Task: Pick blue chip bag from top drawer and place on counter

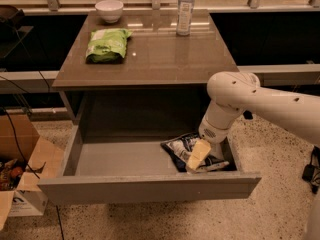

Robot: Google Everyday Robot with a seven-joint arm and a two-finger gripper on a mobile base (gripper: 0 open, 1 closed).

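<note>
Early in task, by the look of it: top drawer (145, 186) open, blue chip bag (176, 149) lying on drawer floor under the tool (198, 156), not yet lifted, nothing blue up on tabletop (165, 59). Tool down inside drawer at right end, resting on bag's near-right part; apart, together or clamped on bag: cannot tell. Left to do, prob.: secure hold, lift clear of drawer walls, carry up & back, set down on tabletop, let go. Edges: drawer's front wall just in front of tool, right side wall just to its right, so tight on those 2 sides; bag near front wall, touching or not unclear. Tabletop's front edge above & behind tool; tool seems forward of it, so a straight lift looks feasible, though arm (260, 101) bends close by tabletop's right corner. Open room: bare drawer floor left of tool. Up on tabletop: green chip bag (106, 45) far up-left of tool, bowl (109, 9) beyond it, bottle (184, 9) at back, roughly straight behind tool. Near-right stretch free & closest, likely easiest drop spot. Cardboard box (25, 184) on floor well left of tool, outside drawer, no concern.
</note>
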